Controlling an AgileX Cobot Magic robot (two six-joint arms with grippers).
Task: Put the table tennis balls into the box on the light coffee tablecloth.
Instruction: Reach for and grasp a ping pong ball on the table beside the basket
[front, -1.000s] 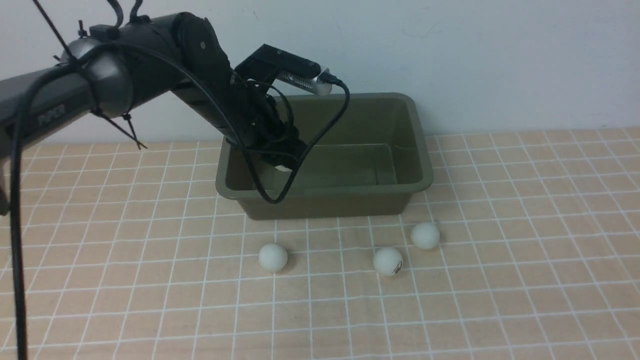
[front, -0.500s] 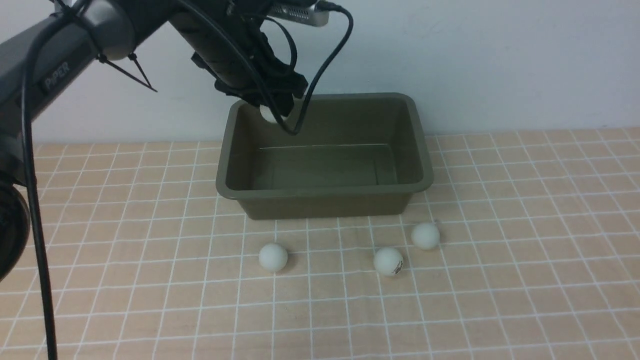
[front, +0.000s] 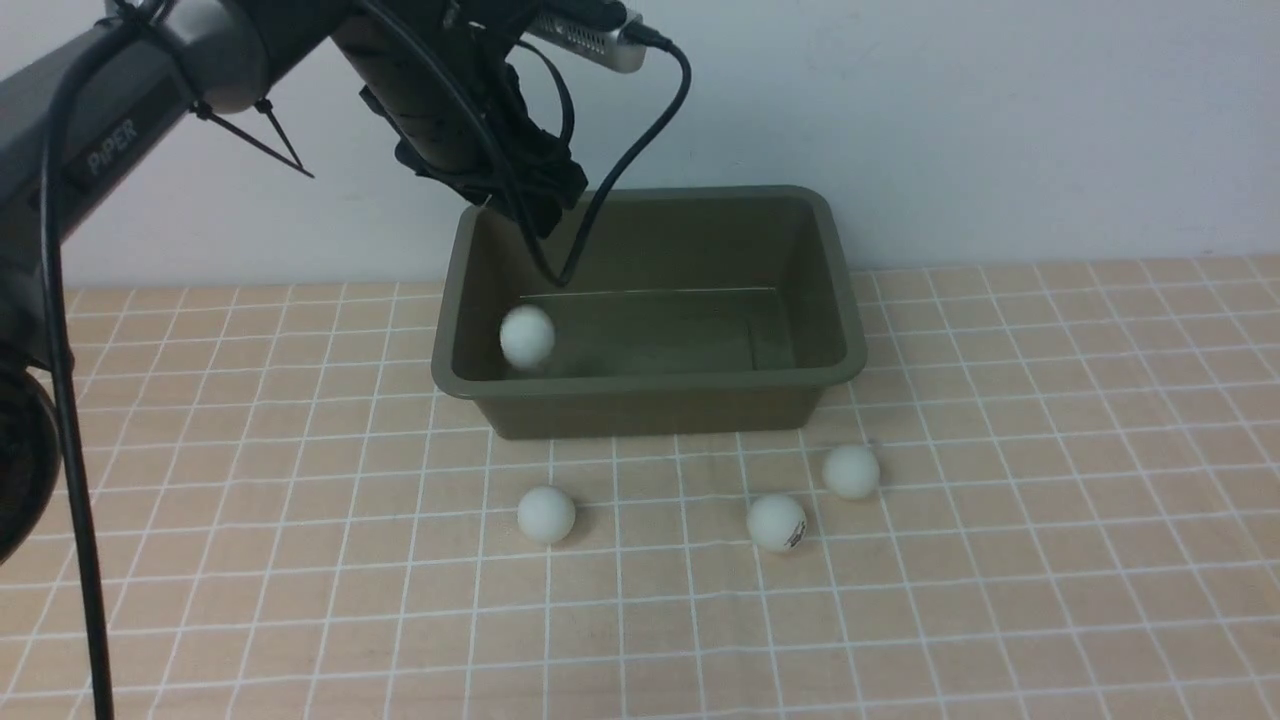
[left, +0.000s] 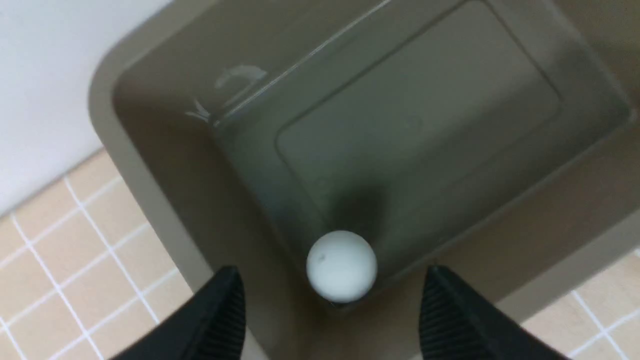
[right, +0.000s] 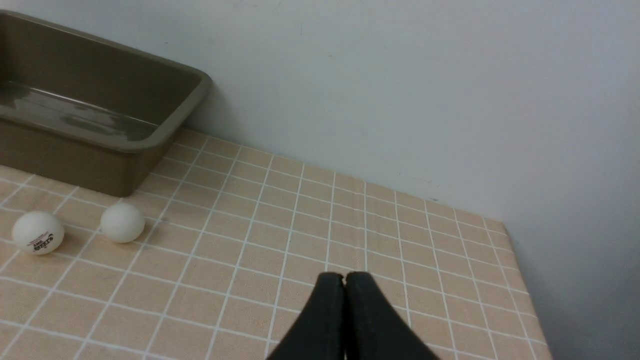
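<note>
Out of the left hand (front: 535, 205) since half a second ago and down inside the box (front: 650, 410): one table tennis ball (front: 527, 337), blurred, near the box's front left corner; touching the floor or not, cannot tell. Above the far left corner, left hand spread wide, fingers (left: 225, 310) apart, gripping nothing. On the light coffee tablecloth (front: 1000, 500) just in front of the box: left ball (front: 546, 515), printed ball (front: 776, 522), right ball (front: 851, 471). Right hand (right: 345, 280) pressed together, empty, above the cloth right of the box.
</note>
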